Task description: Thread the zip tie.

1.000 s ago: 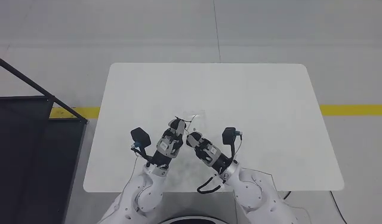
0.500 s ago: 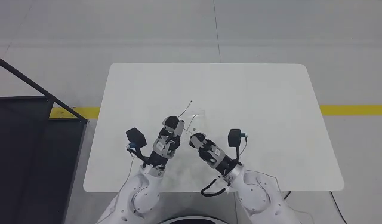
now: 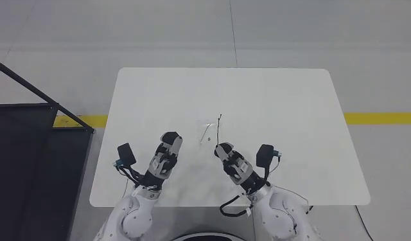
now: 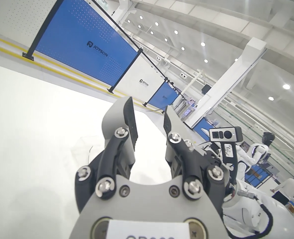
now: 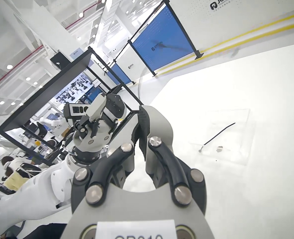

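Note:
A thin dark zip tie [image 3: 219,128] sticks out past the fingertips of my right gripper [image 3: 219,148], which is shut on its near end; in the right wrist view the tie's far end [image 5: 165,46] looks blurred above the closed gripper [image 5: 142,110]. My left gripper [image 3: 171,139] sits to the left of it, apart from the tie, and stands open with nothing between its fingers [image 4: 148,116]. A second thin black tie [image 5: 219,133] lies flat on a clear plate [image 5: 239,150] on the white table [image 3: 289,112].
The clear plate with the small tie [image 3: 207,132] lies on the table between and just beyond the two grippers. A black frame [image 3: 38,93] stands off the table's left side. Both arms hover near the table's front edge.
The two grippers, close together a second ago, have drawn apart and back toward the table's near edge. The left one went left, and the zip tie stands with the right one.

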